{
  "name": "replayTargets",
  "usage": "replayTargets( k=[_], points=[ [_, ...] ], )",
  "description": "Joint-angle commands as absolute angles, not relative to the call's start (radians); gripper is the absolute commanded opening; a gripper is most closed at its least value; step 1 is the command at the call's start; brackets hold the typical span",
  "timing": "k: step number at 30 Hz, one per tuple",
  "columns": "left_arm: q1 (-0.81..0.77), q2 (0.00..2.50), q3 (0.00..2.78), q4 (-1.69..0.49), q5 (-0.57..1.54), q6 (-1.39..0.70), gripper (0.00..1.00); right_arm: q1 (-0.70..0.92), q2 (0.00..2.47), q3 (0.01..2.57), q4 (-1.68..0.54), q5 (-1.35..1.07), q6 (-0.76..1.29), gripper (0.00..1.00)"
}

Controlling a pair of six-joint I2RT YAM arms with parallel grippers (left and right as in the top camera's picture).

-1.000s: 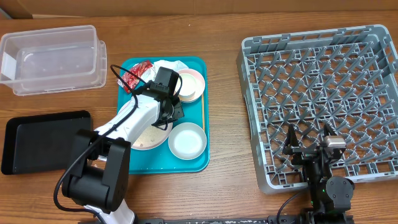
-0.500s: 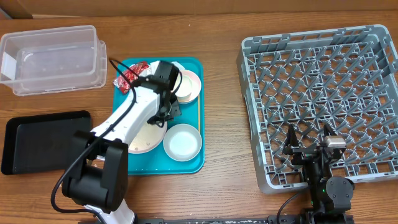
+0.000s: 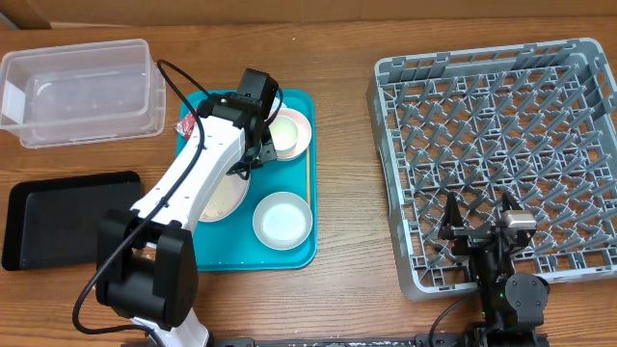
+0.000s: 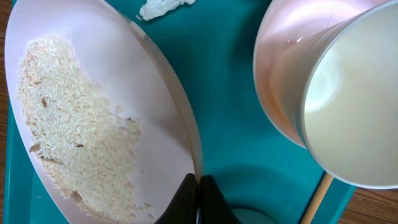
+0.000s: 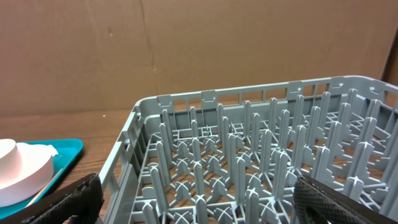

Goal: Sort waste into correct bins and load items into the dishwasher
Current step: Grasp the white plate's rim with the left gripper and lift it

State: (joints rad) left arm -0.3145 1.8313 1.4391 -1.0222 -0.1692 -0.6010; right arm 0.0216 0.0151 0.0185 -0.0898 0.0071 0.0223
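Note:
My left gripper (image 3: 253,154) is shut on the rim of the pale pink plate (image 3: 220,198), which carries white rice crumbs (image 4: 74,137). The left wrist view shows the fingers (image 4: 199,190) pinching the rim of the plate (image 4: 155,93), which looks tilted. The pink bowl (image 3: 301,135) holds the white cup (image 3: 285,131) beside the gripper. The white bowl (image 3: 283,220) and wooden stick (image 3: 308,173) lie on the teal tray (image 3: 299,253). The red wrapper (image 3: 187,123) shows at the tray's back left. A bit of napkin (image 4: 163,7) shows. My right gripper (image 3: 479,224) is open over the dish rack (image 3: 501,145).
The clear tub (image 3: 82,92) stands at the back left and the black tray (image 3: 67,217) at the front left. The right wrist view shows rack pegs (image 5: 249,155) between the open fingers (image 5: 211,205) and the teal tray's corner (image 5: 65,152).
My left gripper has moved toward the back of the tray with the plate's rim in it. The teal tray has slid a little to the left. The right arm has not moved.

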Motion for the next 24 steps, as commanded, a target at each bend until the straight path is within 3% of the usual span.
replayTargets(
  k=[1, 24],
  points=[
    [-0.315, 1.834, 1.465, -1.024, -0.199, -0.606, 0.04, 0.027, 0.012, 0.008, -0.084, 0.013, 0.023, 1.00],
    [-0.316, 1.834, 1.454, -1.025, -0.228, -0.633, 0.04, 0.027, 0.012, 0.008, -0.084, 0.013, 0.023, 1.00]
  ],
)
